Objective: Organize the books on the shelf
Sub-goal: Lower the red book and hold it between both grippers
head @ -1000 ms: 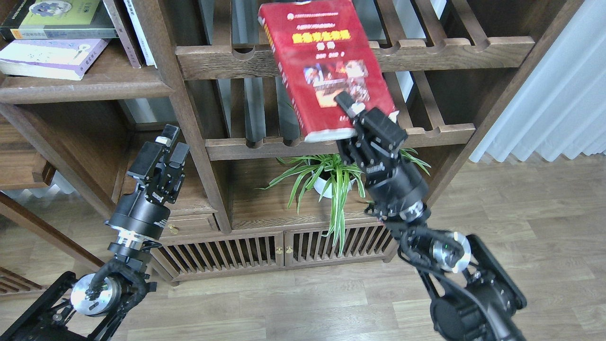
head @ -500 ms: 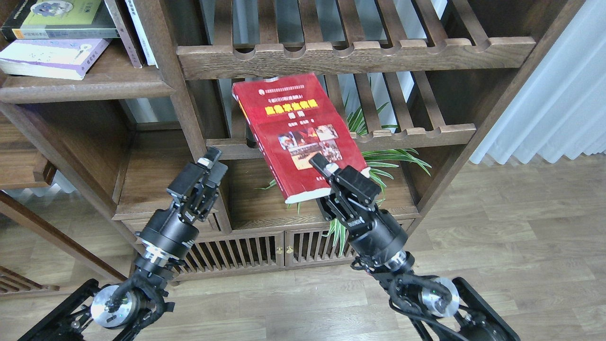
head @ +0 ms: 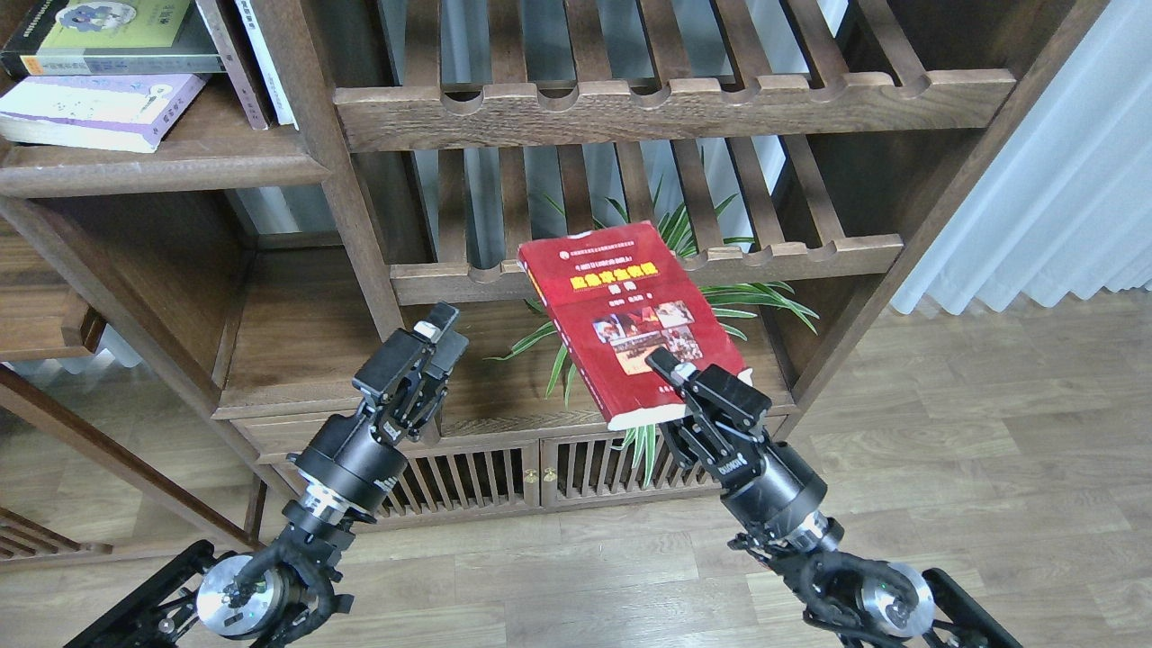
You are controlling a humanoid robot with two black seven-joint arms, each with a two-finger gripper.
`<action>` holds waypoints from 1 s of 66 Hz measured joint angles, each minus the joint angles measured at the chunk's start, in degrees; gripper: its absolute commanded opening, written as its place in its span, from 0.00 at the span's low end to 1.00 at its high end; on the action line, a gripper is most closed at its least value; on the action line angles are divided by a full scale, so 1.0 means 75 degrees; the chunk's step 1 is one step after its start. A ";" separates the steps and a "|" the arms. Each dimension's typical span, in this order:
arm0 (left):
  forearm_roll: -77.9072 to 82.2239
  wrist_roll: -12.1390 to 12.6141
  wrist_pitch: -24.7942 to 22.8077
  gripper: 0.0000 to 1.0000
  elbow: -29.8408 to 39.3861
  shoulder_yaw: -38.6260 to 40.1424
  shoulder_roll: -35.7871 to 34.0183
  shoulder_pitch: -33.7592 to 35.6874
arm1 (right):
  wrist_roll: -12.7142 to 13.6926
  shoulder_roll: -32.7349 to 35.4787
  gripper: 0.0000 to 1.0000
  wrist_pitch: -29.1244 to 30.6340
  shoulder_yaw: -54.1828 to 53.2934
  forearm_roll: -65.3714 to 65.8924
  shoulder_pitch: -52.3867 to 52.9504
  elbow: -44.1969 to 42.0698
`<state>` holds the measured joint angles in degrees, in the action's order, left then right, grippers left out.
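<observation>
My right gripper is shut on the near edge of the thick red book with a yellow title. It holds the book cover-up, tilted, in front of the lower slatted rack. The yellow-green book lies on the pale lavender-white book on the solid dark-brown shelf at the upper left. My left gripper is empty with its fingers close together, low and left of the red book.
Two slatted racks with notched front rails cross the middle bay. A spider plant in a white pot stands behind the red book. More books lean at the shelf's right end. A low cabinet and white curtain are nearby.
My right gripper has brought the red book down from the upper rack toward me and to the right. My left arm has moved right and lower, closer to the book.
</observation>
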<state>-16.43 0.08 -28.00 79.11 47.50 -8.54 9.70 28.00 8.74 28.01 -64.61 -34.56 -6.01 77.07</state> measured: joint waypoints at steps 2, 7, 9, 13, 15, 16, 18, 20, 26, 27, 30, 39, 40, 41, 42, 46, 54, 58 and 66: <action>-0.0003 -0.0009 0.0000 0.64 0.0000 -0.0066 0.0019 0.0008 | 0.0000 0.0003 0.06 0.0000 0.0019 0.0000 -0.0003 -0.0007; -0.0039 -0.0032 0.0000 0.64 0.0000 -0.0189 0.0112 0.0014 | 0.0001 0.0003 0.06 0.0000 0.0063 -0.0001 -0.0006 -0.0024; -0.0060 -0.0038 0.0000 0.64 0.0000 -0.0242 0.0156 0.0014 | 0.0001 0.0000 0.06 0.0000 0.0079 -0.0001 -0.0008 -0.0028; -0.0089 -0.0044 0.0000 0.64 -0.0001 -0.0377 0.0220 0.0014 | 0.0001 -0.0009 0.06 0.0000 0.0134 -0.0001 -0.0020 -0.0032; -0.0095 -0.0044 0.0000 0.64 -0.0001 -0.0440 0.0237 0.0014 | 0.0001 -0.0012 0.07 0.0000 0.0175 -0.0001 -0.0028 -0.0039; -0.0098 -0.0044 0.0000 0.64 -0.0001 -0.0475 0.0245 0.0015 | 0.0001 -0.0013 0.07 0.0000 0.0195 -0.0001 -0.0034 -0.0043; -0.0103 -0.0045 0.0000 0.64 -0.0001 -0.0544 0.0259 0.0017 | 0.0001 -0.0015 0.07 0.0000 0.0230 -0.0001 -0.0050 -0.0052; -0.0105 -0.0045 0.0000 0.64 -0.0001 -0.0614 0.0269 0.0018 | 0.0001 -0.0016 0.07 0.0000 0.0251 -0.0001 -0.0066 -0.0060; -0.0118 -0.0051 0.0000 0.64 -0.0002 -0.0803 0.0279 0.0018 | 0.0001 -0.0019 0.07 0.0000 0.0301 -0.0001 -0.0135 -0.0076; -0.0123 -0.0053 0.0000 0.64 -0.0002 -0.0837 0.0280 0.0018 | 0.0001 -0.0021 0.07 0.0000 0.0310 -0.0001 -0.0148 -0.0077; -0.0135 -0.0057 0.0000 0.64 -0.0002 -0.0927 0.0282 0.0018 | 0.0000 -0.0026 0.07 0.0000 0.0339 -0.0001 -0.0182 -0.0078; -0.0152 -0.0069 0.0000 0.62 -0.0002 -0.1201 0.0293 0.0018 | 0.0001 -0.0061 0.07 0.0000 0.0467 0.0000 -0.0295 -0.0081; -0.0152 -0.0069 0.0000 0.62 -0.0002 -0.1232 0.0295 0.0018 | 0.0001 -0.0062 0.07 0.0000 0.0471 0.0000 -0.0302 -0.0081; -0.0153 -0.0069 0.0000 0.61 -0.0002 -0.1334 0.0306 0.0023 | 0.0001 -0.0070 0.07 0.0000 0.0488 0.0001 -0.0332 -0.0081; -0.0153 -0.0069 0.0000 0.60 -0.0002 -0.1351 0.0308 0.0026 | 0.0001 -0.0071 0.07 -0.0001 0.0491 0.0001 -0.0338 -0.0081; -0.0156 -0.0069 0.0000 0.58 -0.0002 -0.1408 0.0315 0.0068 | 0.0000 -0.0073 0.07 -0.0001 0.0508 0.0001 -0.0360 -0.0081; -0.0228 -0.0079 0.0000 0.57 -0.0007 -0.1442 0.0317 0.0166 | 0.0001 -0.0063 0.07 -0.0001 0.0629 0.0003 -0.0380 -0.0081; -0.0284 -0.0079 0.0000 0.54 -0.0009 -0.1445 0.0318 0.0198 | 0.0000 -0.0057 0.07 -0.0001 0.0662 0.0006 -0.0380 -0.0081; -0.0333 -0.0075 0.0001 0.46 -0.0012 -0.1451 0.0299 0.0255 | -0.0001 -0.0060 0.07 -0.0001 0.0741 0.0010 -0.0365 -0.0081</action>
<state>-18.93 -0.48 -28.00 79.01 36.62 -6.30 11.61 28.00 8.29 28.00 -59.05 -34.48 -8.74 76.46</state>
